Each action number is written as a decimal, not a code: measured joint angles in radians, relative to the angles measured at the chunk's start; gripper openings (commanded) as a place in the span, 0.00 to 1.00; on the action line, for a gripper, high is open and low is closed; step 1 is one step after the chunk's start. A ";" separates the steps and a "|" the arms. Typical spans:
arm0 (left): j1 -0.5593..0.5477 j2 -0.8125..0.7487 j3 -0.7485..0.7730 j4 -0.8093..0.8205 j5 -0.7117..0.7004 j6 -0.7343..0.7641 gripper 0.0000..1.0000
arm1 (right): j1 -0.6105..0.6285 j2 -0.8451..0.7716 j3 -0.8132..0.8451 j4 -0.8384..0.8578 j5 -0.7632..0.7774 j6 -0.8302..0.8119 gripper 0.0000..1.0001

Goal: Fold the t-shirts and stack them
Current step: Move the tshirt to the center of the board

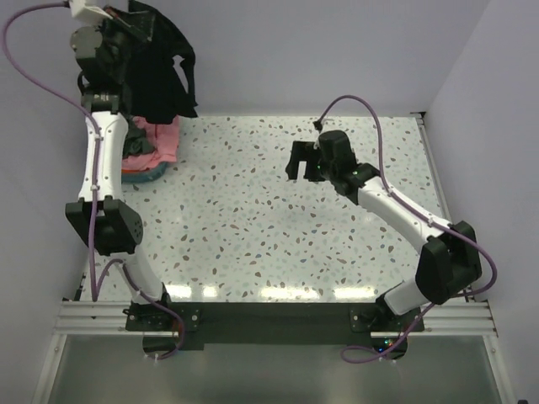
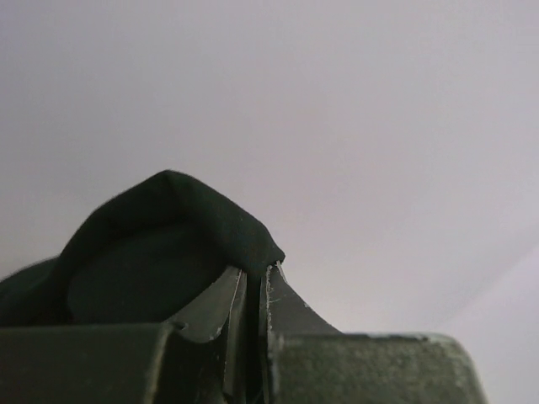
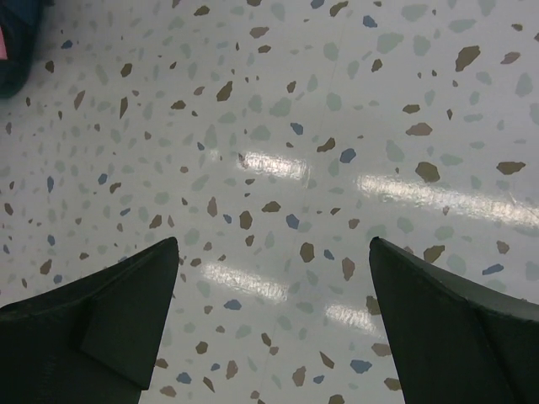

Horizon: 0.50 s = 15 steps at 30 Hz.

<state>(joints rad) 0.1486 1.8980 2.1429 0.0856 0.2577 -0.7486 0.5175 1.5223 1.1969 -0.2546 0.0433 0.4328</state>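
Observation:
High at the back left, my left gripper (image 1: pixel 130 29) is shut on a fold of the black t-shirt (image 1: pixel 164 71), which hangs off the table in front of the wall. In the left wrist view the jaws (image 2: pixel 257 273) pinch the black cloth (image 2: pixel 160 244) bunched over them. The coral pink t-shirt (image 1: pixel 162 139) lies crumpled in the blue basket (image 1: pixel 145 177), with a dark grey piece (image 1: pixel 137 146) beside it. My right gripper (image 1: pixel 303 162) hovers open over the bare middle of the table, nothing between its fingers (image 3: pixel 274 252).
The basket stands at the table's back left, under the hanging shirt; its rim shows in a corner of the right wrist view (image 3: pixel 17 59). The speckled white tabletop (image 1: pixel 269 227) is walled at the back and sides.

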 measured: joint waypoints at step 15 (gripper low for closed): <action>-0.296 -0.261 -0.597 0.007 0.032 -0.015 0.59 | -0.001 -0.310 -0.052 0.014 0.195 0.016 0.97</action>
<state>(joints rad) -0.1478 1.6375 1.5463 0.0929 0.2897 -0.7635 0.5167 1.2121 1.1450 -0.2401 0.2382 0.4492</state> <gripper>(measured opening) 0.517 0.977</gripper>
